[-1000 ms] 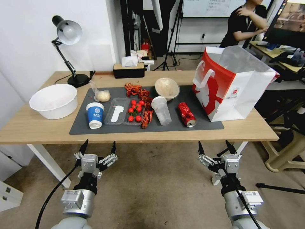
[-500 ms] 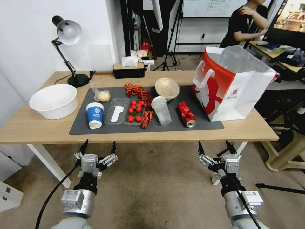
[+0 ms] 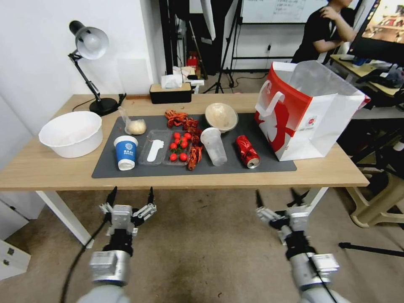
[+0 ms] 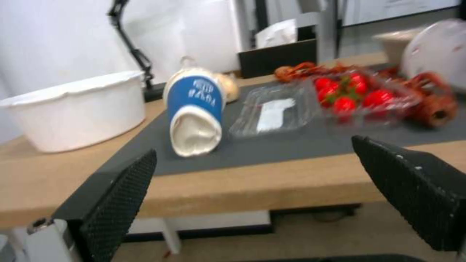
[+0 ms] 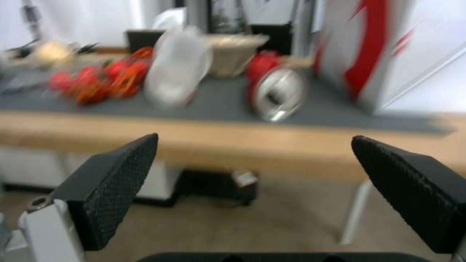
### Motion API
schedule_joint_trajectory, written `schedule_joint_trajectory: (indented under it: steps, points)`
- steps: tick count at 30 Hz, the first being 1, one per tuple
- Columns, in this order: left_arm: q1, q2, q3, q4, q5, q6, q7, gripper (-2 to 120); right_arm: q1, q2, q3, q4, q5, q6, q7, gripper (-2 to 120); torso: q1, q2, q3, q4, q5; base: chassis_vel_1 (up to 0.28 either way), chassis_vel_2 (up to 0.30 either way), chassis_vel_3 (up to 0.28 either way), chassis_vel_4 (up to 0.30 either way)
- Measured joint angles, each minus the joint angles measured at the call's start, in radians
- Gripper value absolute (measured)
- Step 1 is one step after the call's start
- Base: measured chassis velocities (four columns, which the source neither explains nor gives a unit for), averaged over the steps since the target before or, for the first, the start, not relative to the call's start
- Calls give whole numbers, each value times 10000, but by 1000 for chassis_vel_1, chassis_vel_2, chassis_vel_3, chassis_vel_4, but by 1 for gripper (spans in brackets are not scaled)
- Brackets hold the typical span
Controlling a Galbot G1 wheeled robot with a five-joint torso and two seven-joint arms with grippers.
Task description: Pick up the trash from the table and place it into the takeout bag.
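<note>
Nearest me, both arms hang below the table's front edge, nothing picked up yet. The left gripper [image 3: 131,197] and the right gripper [image 3: 274,198] each point up at the table [image 3: 50,172] with fingers spread wide and empty, probably so either can close on whatever lies closest. On the dark mat [image 3: 105,170] the trash lies in a row: blue-white paper cup [image 3: 125,152], clear plastic cup [image 3: 213,145], crushed red can [image 3: 247,151], with the round beige bowl [image 3: 221,116] behind. The takeout bag [image 3: 309,111] stands open at the right end, ready to receive it.
</note>
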Motion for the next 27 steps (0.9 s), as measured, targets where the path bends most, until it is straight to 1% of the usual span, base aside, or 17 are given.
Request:
schedule_joint_trajectory:
  steps: [1,2,3,4,6,27]
  points:
    - [-44,-38,71,103,88,-66,-122,100,40,-24,-17,-85,58,114,-45,100,0,0,0,-1,-1,0,0,0,0]
    - [-81,-143,174,377,157,-392,-451,100,130,-70,-25,-261,205,416,-171,100,0,1,0,-4,-9,0,0,0,0]
    - [-85,-176,185,460,157,-510,-543,100,144,-68,-33,-304,261,537,-252,100,0,0,0,-1,-1,0,0,0,0]
    - [-91,-181,194,477,154,-551,-567,100,145,-64,-32,-305,275,570,-278,100,0,1,0,-1,-3,0,0,0,0]
    - [-95,-174,217,507,137,-603,-605,100,137,-51,-23,-305,299,632,-344,100,0,1,0,-2,-7,0,0,0,0]
    - [-37,118,16,289,-34,-722,-535,100,69,-14,121,-276,294,657,-425,100,0,1,-1,-2,-6,0,0,0,0]
